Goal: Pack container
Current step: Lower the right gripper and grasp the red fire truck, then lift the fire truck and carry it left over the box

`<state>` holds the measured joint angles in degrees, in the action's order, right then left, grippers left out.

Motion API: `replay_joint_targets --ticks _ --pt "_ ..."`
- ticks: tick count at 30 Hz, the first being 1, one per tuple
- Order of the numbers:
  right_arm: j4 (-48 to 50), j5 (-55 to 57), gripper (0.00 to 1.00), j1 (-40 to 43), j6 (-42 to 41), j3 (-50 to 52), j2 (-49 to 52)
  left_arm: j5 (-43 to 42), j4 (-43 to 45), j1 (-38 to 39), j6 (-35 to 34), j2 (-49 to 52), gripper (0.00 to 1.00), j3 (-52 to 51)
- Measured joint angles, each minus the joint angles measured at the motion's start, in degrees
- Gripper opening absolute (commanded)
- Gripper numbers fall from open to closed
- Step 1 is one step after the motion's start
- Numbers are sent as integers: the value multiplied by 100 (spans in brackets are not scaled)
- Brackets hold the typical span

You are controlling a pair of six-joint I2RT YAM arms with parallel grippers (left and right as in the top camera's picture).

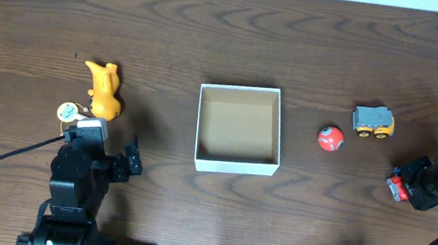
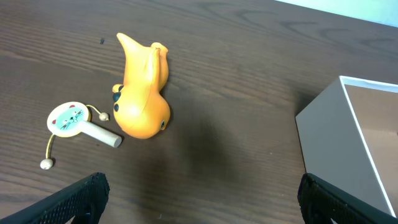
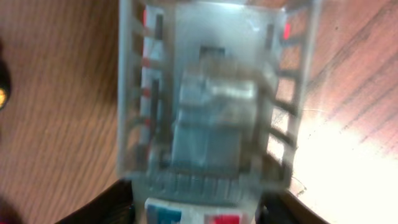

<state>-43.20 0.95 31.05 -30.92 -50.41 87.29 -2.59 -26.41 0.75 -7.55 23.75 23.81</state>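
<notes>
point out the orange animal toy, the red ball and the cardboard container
orange animal toy (image 2: 142, 93), left wrist view, on its body
red ball (image 1: 330, 139), overhead view, on its centre
container (image 1: 235, 165), overhead view, on its near white wall

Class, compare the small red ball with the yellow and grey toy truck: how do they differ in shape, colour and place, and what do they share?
Shape: the red ball is round; the toy truck is boxy, on wheels. Colour: the ball is red with a pale patch; the truck is grey over yellow. Place: the ball lies nearer the container; the truck sits farther right. Shared: both are small toys outside the container, on its right.
</notes>
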Motion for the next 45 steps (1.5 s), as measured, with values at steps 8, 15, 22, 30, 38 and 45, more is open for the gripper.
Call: replay_joint_targets --ticks 8,15,22,30,38,45 --pt "-76 61 1 -173 37 4 -798 0 0 0 0 0 98 2" --pt "-192 166 1 -518 57 4 -1106 0 0 0 0 0 98 0" --pt "-223 236 1 -592 57 4 -1106 0 0 0 0 0 98 0" --pt "-223 308 1 -881 59 4 -1106 0 0 0 0 0 98 0" --pt "-236 455 1 -1471 98 4 -1333 0 0 0 0 0 98 0" --pt "-356 516 1 -2052 109 -7 -1794 -2 0 0 0 0 98 0"
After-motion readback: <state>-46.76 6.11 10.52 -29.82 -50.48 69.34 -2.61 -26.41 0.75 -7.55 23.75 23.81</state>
